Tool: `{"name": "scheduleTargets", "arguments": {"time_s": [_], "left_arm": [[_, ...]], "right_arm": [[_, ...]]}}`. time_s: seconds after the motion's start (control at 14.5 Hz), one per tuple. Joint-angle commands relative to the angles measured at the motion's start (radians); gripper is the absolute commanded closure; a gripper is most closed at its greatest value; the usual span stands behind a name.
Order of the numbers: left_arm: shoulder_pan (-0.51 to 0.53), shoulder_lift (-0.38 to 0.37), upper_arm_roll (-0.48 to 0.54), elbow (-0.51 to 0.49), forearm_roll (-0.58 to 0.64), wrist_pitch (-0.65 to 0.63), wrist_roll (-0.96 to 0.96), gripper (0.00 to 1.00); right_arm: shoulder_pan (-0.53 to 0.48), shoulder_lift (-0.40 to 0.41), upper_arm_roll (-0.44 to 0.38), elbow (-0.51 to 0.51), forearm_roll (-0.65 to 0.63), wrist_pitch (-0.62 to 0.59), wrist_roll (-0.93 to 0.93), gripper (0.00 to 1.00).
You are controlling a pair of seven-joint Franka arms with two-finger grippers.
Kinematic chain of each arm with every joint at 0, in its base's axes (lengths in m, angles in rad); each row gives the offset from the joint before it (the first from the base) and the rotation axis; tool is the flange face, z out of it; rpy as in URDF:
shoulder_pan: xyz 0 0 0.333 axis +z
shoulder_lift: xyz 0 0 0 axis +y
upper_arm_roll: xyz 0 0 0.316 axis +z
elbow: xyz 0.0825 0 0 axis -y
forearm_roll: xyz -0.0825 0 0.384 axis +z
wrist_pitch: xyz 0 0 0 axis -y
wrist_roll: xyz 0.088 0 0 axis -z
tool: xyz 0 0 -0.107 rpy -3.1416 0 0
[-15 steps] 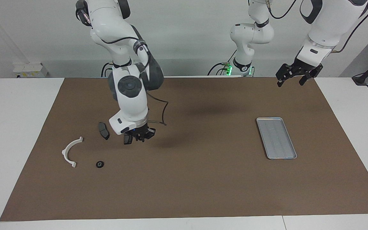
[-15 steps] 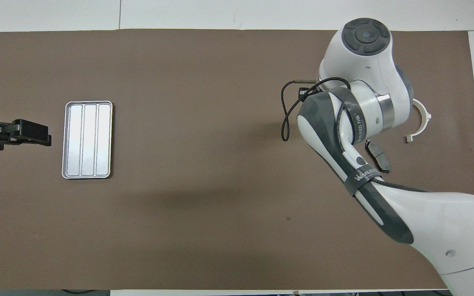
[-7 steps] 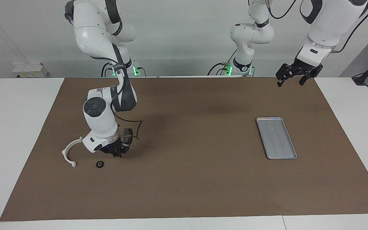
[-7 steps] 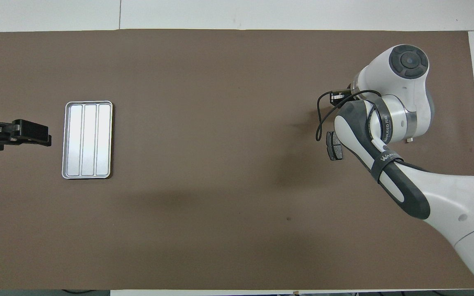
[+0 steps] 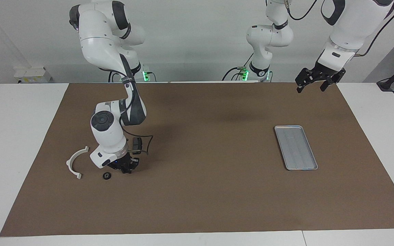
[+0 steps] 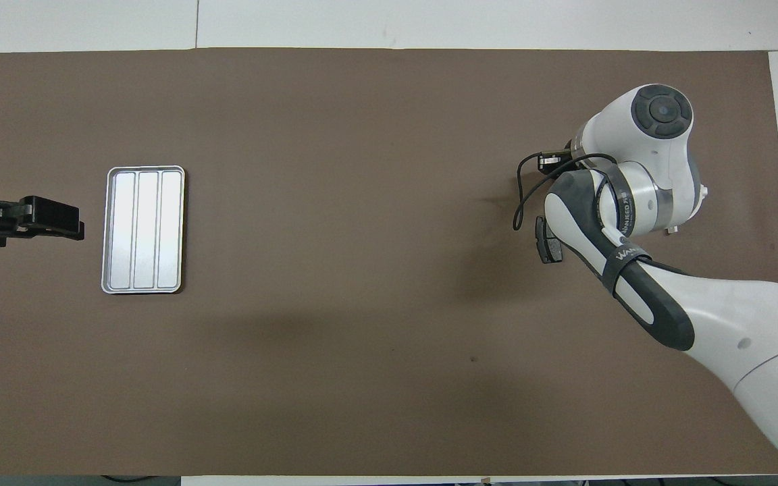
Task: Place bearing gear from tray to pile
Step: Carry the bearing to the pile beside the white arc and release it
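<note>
The silver tray (image 5: pixel 296 147) (image 6: pixel 143 229) lies bare on the brown mat toward the left arm's end. The pile lies toward the right arm's end: a white curved bracket (image 5: pixel 75 162) (image 6: pixel 702 194), a small black round bearing gear (image 5: pixel 107 175) and two dark pads (image 5: pixel 136 144) (image 6: pixel 546 241). My right gripper (image 5: pixel 126 169) is down at the mat, between the bearing gear and one pad, a short gap from the gear. Whether it holds anything is hidden. In the overhead view its own wrist covers it and the gear. My left gripper (image 5: pixel 312 84) (image 6: pixel 77 219) hangs open and holds nothing.
A brown mat (image 5: pixel 204 205) covers most of the white table. The right arm's forearm and a loop of black cable (image 6: pixel 523 202) hang over the pile. The left arm waits over the mat's edge beside the tray.
The right arm swung toward its own end of the table and came down to the mat beside the black bearing gear. The left arm, tray, bracket and gear have not moved.
</note>
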Motion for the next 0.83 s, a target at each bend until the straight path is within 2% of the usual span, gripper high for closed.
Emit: {"name": "scheduleTargets", "arguments": {"time_s": [0.0,0.76], "left_arm": [[-0.003,-0.008,0.005,-0.009,-0.004,-0.004,-0.003,0.0],[-0.003,-0.008,0.005,-0.009,-0.004,-0.004,-0.003,0.0]], "right_arm": [[-0.011,-0.007,0.016,-0.004,0.0,0.008,-0.002,0.0],[-0.033,-0.119,0.016,-0.001,0.0,-0.037,-0.012,0.0]]}}
